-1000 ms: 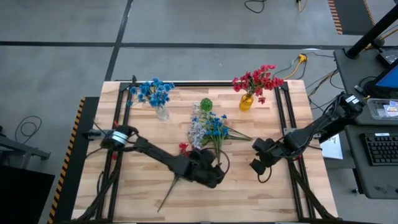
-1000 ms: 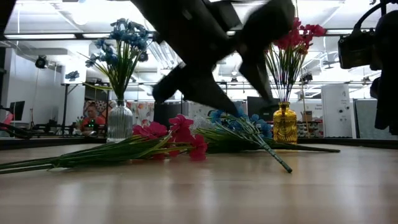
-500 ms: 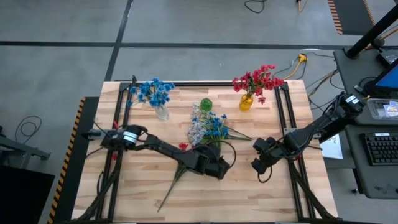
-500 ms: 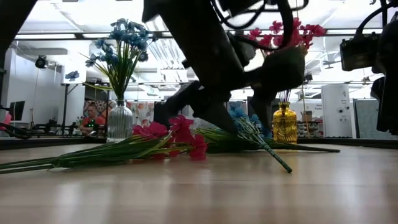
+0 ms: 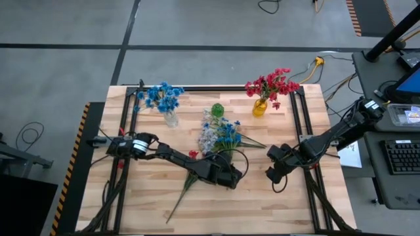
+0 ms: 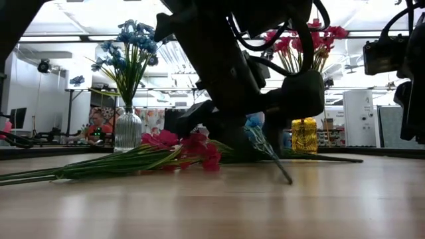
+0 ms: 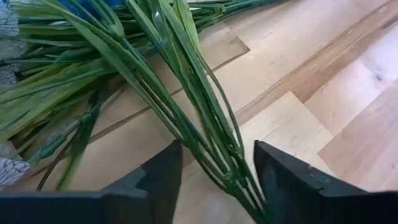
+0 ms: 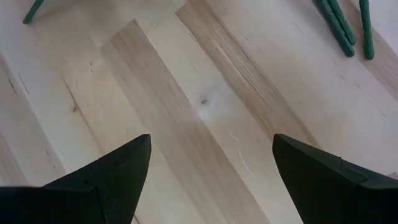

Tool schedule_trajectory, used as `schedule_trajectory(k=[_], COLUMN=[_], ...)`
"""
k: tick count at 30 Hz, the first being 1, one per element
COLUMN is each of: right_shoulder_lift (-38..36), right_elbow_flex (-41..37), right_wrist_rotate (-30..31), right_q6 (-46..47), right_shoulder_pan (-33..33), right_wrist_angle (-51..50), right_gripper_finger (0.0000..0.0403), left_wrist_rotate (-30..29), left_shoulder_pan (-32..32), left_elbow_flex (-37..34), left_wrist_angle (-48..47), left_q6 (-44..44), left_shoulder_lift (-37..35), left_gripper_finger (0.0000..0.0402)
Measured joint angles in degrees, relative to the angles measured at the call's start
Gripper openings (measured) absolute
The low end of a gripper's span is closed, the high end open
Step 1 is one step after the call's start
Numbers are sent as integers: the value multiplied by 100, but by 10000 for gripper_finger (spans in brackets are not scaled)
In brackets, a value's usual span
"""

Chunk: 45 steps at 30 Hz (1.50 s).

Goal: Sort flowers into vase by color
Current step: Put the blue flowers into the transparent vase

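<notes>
Jaws of left gripper (image 7: pixel 214 171) half-closed astride green stems (image 7: pixel 186 93), at table (image 5: pixel 275 210) center; may grab mixed colors. Right gripper (image 8: pixel 211 168) wide, empty, four o'clock.

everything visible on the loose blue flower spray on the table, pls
The blue spray lies flat on the wooden table near its middle, in a loose pile with a pale white spray, between the two occupied vases. It has small bright blue clustered blossoms and long thin green stems with narrow leaves, plastic-looking. The stems run between the fingers of the left gripper, which straddles them low over the table; the jaws stand part open, so a firm grip cannot be confirmed. In the low view one stem slants to the tabletop.
</notes>
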Motion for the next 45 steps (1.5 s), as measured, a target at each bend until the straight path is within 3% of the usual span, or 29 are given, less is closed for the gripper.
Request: schedule_trajectory(k=[7, 12, 19, 23, 29, 34, 39, 42, 45], right_shoulder_lift=[0, 0, 2, 2, 52, 392, 1058, 1531, 1922], right_elbow_flex=[-2, -2, -2, -10, -44, -106, -116, -116, -116], right_wrist_rotate=[11, 91, 143, 579, 1341, 1516, 2196, 2796, 3096], right_q6=[-79, -136, -146, -188, -532, -1405, -2708, -3408, -3907], right_shoulder_pan=[0, 24, 168, 347, 531, 535, 537, 518, 412], right_wrist_angle=[-2, -50, -105, -108, 211, 1559, 3407, 4443, 5417], right_gripper_finger=[327, 327, 327, 327, 327, 327, 327, 327, 327], left_wrist_rotate=[-19, -24, -273, -511, -848, -1202, -1471, -1314, -705], left_shoulder_pan=[0, -4, -70, -231, -549, -760, -913, -1008, -1047], left_elbow_flex=[-2, -4, -9, -11, -116, -487, -1783, -2795, -3774], left_wrist_angle=[-5, -18, -685, -1032, -1094, -1012, -3, 1580, 3324], left_q6=[-13, 10, 79, 392, 1726, 2735, 3296, 4066, 4939], left_shoulder_lift=[2, -2, -384, -741, -1415, -2118, -3070, -3664, -4104], left_gripper_finger=[60, 7, 2, 1, 0, 0, 0, 0, 0])
